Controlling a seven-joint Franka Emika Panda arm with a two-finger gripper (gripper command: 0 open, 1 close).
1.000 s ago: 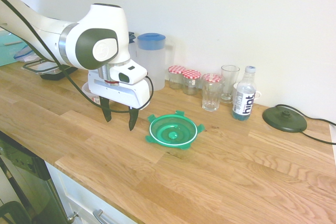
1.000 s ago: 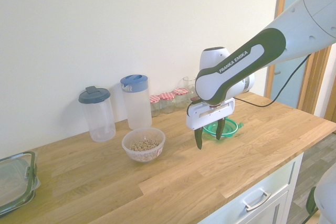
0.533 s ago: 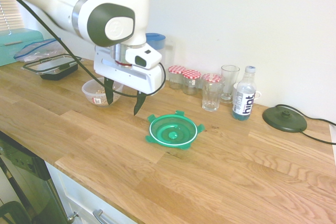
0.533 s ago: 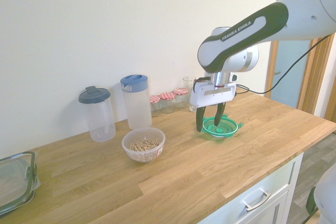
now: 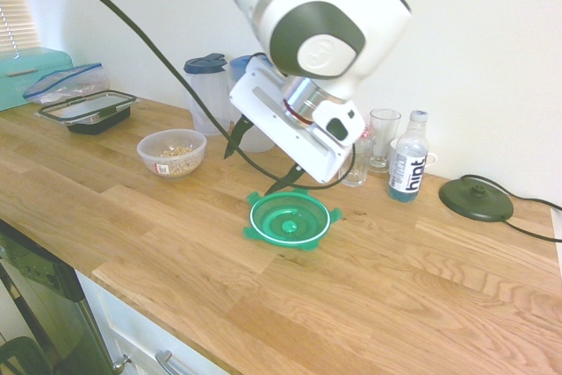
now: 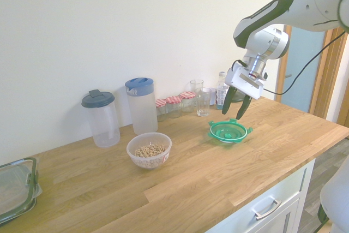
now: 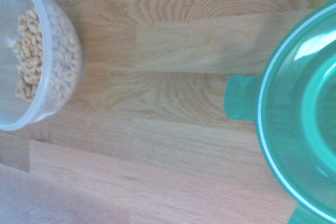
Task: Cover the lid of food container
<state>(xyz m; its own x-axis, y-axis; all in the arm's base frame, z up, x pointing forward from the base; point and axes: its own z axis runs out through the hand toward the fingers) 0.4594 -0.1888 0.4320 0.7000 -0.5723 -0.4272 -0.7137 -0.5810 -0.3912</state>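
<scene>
Green and round, the lid (image 5: 290, 219) lies flat on the wooden bench (image 5: 421, 287), hollow side up, with no long axis to line up on. The gripper (image 5: 262, 161) hangs well above its rim on the bowl side, tilted, jaws wide and empty — the lid sits below and slightly ahead. The food container (image 5: 172, 153) stands well apart along the bench. Only the wrist view shows a clip tab (image 7: 240, 98) close up — and cereal rings in the bowl.
</scene>
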